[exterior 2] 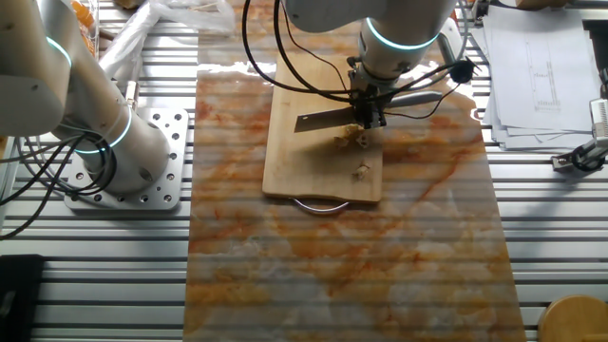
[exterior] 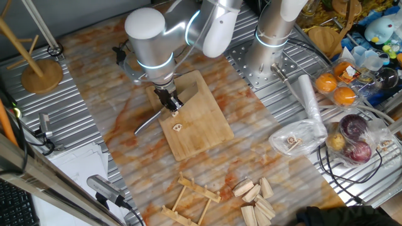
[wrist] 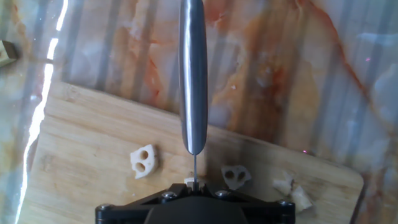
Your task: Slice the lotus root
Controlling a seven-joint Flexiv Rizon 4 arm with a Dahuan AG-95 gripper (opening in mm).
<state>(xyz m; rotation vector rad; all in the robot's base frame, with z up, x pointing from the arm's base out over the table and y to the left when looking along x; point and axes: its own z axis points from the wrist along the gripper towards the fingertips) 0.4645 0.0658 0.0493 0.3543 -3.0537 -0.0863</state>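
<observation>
My gripper point(exterior: 169, 102) is shut on a knife and hangs low over the wooden board point(exterior: 204, 122). The knife's blade point(exterior 2: 323, 119) lies about level over the board; in the hand view it shows edge-on point(wrist: 193, 81), running away from the gripper point(wrist: 194, 184). Thin cream lotus root slices with holes lie on the board: one left of the blade point(wrist: 143, 160), one right of it point(wrist: 236, 176), and broken bits further right point(wrist: 290, 187). One slice point(exterior: 178, 127) lies just below the gripper; the other fixed view shows pieces point(exterior 2: 350, 139) under the gripper point(exterior 2: 369, 116) and a slice point(exterior 2: 361, 172) nearer the board's edge.
Pale wooden wedge blocks point(exterior: 254, 198) and a wooden rack point(exterior: 188, 201) lie at the table's front. A plastic bag point(exterior: 295, 138), oranges point(exterior: 333, 85) and red fruit point(exterior: 355, 129) sit at the right. A second arm's base point(exterior: 270, 37) stands behind. A wooden stand point(exterior: 41, 72) is at the left.
</observation>
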